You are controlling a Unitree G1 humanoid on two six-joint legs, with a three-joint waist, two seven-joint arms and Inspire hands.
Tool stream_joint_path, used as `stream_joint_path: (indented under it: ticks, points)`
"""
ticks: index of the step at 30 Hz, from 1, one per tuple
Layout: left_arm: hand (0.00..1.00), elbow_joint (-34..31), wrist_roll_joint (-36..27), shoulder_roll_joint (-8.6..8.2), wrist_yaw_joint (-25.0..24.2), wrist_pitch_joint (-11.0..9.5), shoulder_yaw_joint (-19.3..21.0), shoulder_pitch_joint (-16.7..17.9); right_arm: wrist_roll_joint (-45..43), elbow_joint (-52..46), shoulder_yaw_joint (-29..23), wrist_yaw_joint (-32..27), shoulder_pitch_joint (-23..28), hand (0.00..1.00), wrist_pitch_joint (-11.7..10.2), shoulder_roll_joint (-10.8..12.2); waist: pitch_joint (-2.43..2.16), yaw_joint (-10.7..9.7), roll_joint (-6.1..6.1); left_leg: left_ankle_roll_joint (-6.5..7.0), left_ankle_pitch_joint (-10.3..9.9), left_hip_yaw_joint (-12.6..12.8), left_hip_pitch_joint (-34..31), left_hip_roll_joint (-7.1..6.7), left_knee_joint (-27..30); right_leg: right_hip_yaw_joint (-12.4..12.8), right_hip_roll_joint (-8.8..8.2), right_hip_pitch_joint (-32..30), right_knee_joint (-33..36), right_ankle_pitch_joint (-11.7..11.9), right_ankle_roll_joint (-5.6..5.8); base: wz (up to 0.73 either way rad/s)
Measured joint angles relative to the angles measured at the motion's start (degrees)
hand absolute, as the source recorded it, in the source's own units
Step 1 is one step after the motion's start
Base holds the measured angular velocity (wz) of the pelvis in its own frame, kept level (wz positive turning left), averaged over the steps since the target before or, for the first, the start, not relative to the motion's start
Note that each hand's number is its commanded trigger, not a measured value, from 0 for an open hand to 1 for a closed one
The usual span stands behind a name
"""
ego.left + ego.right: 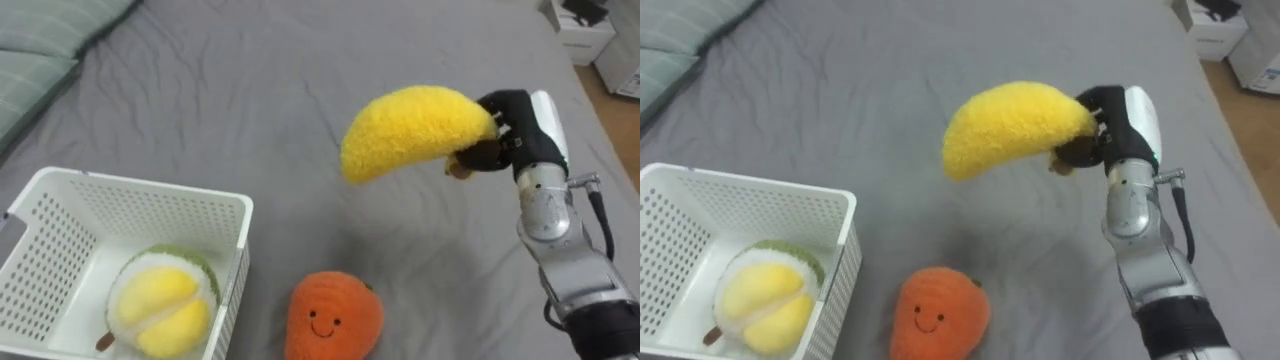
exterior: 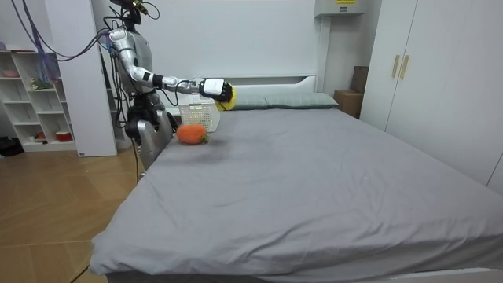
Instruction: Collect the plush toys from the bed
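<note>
Spreading across both eye views, the grey bed (image 1: 300, 70) carries everything. In the room view the robot stands at the bed's side, close to the white shelves (image 2: 35, 102), with its right arm stretched out over the cover. Pale green pillows (image 1: 40, 35) lie at the far left corner. A white perforated basket (image 1: 140, 215) sits on the bed at the near left. Next in size, a yellow banana-shaped plush (image 1: 410, 130) hangs in the air above the cover, to the right of the basket and not yet over it. An orange plush with a smiling face (image 1: 335, 318) lies on the bed just beside the basket's right wall. A yellow-and-green durian-like plush (image 1: 165, 300) rests inside the basket. The right robot hand (image 1: 512, 125) has its dark fingers curled round the brown stem end of the banana-shaped plush. The task looks about a third done: one toy is collected, one is lifted and needs carrying to the basket, and one is yet to be picked up.
</note>
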Motion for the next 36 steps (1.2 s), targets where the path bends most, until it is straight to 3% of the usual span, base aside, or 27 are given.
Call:
stream_joint_path:
  ticks: [5,16,21,26,30,36]
  points:
    - [0.0,0.16,0.04,-0.01,0.06,0.02,0.77,-0.3,0.06,-3.91,-0.37,0.25,0.02,1.0,0.15,0.16,0.13,0.48,-0.72,0.02,0.0,0.07,0.47,-0.04,-0.19,-0.23,-0.07,0.53,-0.03,0.0,0.03,0.03]
    - [0.0,-0.55,1.6,-0.45,-0.87,0.03,1.32,-0.2,-3.77,-19.31,0.84,7.25,0.01,1.0,1.17,2.25,0.86,1.06,-0.2,0.03,-0.01,-0.32,1.1,-0.04,-0.82,-0.83,-0.12,1.24,-0.27,-0.09,0.17,0.02]
    - [0.0,-0.73,3.35,-0.74,-1.04,0.08,0.81,-0.38,-4.19,-23.86,2.49,9.84,-0.13,1.0,2.3,2.59,0.87,3.11,-0.19,0.03,0.0,-0.26,0.8,-0.2,-0.91,-0.81,-0.15,1.24,-0.26,-0.25,0.27,0.0]
    - [0.0,-1.26,3.99,-0.86,-1.23,0.07,0.75,-0.8,-6.43,-24.08,7.41,11.61,-1.23,1.0,3.62,5.02,0.86,5.14,-0.21,0.05,0.0,-0.99,0.96,-0.25,-1.04,-1.17,-0.15,1.2,-0.28,-0.3,0.35,0.03]
    - [0.0,-1.27,4.93,-0.92,-1.27,1.11,0.76,-1.65,-8.21,-24.07,9.83,12.08,-1.31,1.0,5.06,5.23,0.81,7.18,-0.32,0.05,0.0,-1.41,0.77,-0.28,-1.03,-1.89,-0.22,1.18,-0.3,-0.32,0.38,0.06]
    - [0.0,-1.26,7.18,-1.42,-1.11,2.74,0.97,-3.25,-8.84,-24.05,11.92,13.46,-1.58,1.0,7.48,9.24,0.8,9.41,-0.55,0.07,0.03,-2.99,-0.29,-0.41,-0.69,-3.05,-0.35,1.07,-0.26,-0.34,0.42,0.12]
